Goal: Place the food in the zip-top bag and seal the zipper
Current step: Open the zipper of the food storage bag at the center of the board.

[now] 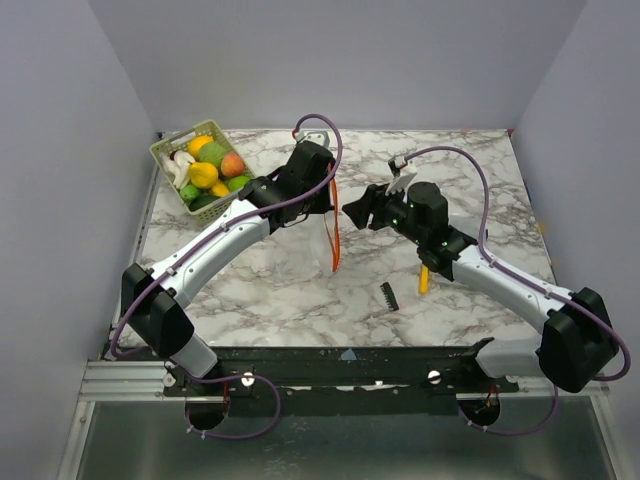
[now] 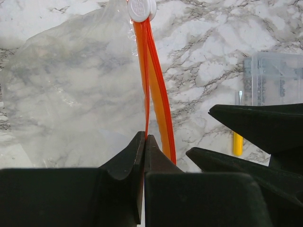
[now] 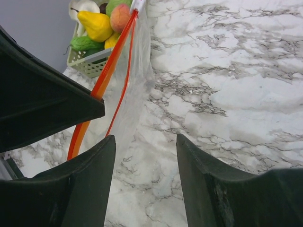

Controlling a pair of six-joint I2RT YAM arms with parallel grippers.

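The clear zip-top bag point(image 1: 327, 243) hangs over the middle of the table, its red-orange zipper point(image 1: 337, 235) running top to bottom. My left gripper point(image 2: 145, 138) is shut on one lip of the zipper point(image 2: 146, 94); the other lip point(image 2: 163, 118) bows free beside it, and a white slider point(image 2: 142, 8) sits at the far end. My right gripper point(image 3: 144, 142) is open just right of the bag point(image 3: 135, 85), holding nothing. The food point(image 1: 208, 170) lies in a light green basket point(image 1: 166, 150) at the back left, also seen in the right wrist view as food point(image 3: 97, 24).
A yellow-handled screwdriver point(image 1: 424, 278) and a small black part point(image 1: 389, 296) lie on the marble in front of the right arm. A clear rigid box point(image 2: 277, 78) sits beyond the right gripper. Grey walls close in the table on three sides.
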